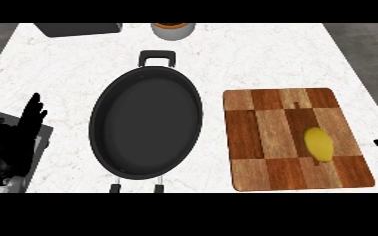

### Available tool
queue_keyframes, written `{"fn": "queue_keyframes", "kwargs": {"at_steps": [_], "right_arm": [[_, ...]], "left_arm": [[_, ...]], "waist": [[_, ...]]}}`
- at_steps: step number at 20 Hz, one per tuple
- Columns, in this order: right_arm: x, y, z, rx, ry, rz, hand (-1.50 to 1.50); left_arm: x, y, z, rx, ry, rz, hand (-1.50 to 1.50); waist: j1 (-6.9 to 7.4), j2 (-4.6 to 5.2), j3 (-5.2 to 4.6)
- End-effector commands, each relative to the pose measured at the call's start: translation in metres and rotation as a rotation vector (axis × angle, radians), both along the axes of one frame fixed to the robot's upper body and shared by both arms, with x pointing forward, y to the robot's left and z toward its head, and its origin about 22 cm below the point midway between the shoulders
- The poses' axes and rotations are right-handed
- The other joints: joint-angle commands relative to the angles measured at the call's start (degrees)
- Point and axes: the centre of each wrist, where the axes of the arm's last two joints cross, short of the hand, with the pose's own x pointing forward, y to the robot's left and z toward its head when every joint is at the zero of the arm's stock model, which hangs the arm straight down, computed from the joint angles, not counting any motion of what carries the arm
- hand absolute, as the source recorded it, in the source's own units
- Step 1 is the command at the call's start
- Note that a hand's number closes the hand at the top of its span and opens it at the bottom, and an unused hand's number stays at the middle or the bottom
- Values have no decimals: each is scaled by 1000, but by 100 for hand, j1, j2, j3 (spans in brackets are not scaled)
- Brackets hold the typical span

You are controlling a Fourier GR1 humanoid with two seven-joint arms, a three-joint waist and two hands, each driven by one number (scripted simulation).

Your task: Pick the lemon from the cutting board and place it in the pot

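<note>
Head view, oval lemon point(319, 144), checkered wooden cutting board point(295, 140)

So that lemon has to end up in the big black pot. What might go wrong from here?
The lemon lies near the cutting board's right edge, so a nudge might roll it off onto the counter. Only the left hand shows, resting to the left of the pot; reaching across could bump the pot. The pot looks shallow, so a released lemon might roll out.

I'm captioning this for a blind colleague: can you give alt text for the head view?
A yellow lemon lies on a wooden cutting board at the right of a white counter, beside a dark pot. The left hand rests open at the left edge.
</note>
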Motion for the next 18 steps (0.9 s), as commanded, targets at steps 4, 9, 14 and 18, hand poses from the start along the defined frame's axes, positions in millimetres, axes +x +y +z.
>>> {"fn": "queue_keyframes", "kwargs": {"at_steps": [4, 9, 14, 18], "right_arm": [[-94, 28, 5, -75, 24, -89, -150], [-84, 42, 49, -86, 247, -47, -150], [-46, 57, 84, -91, 431, 4, -150], [-29, 53, 101, -137, 696, 40, -150]], "left_arm": [[-1, 4, 2, 8, -7, -85, 0], [2, -5, 9, 23, -9, -104, 0], [7, -14, 1, 26, -35, -151, 0], [19, -18, 11, 3, -19, -165, 0]], "waist": [[380, 53, 6], [512, 79, 4], [690, 120, 3], [729, 139, 3]]}}
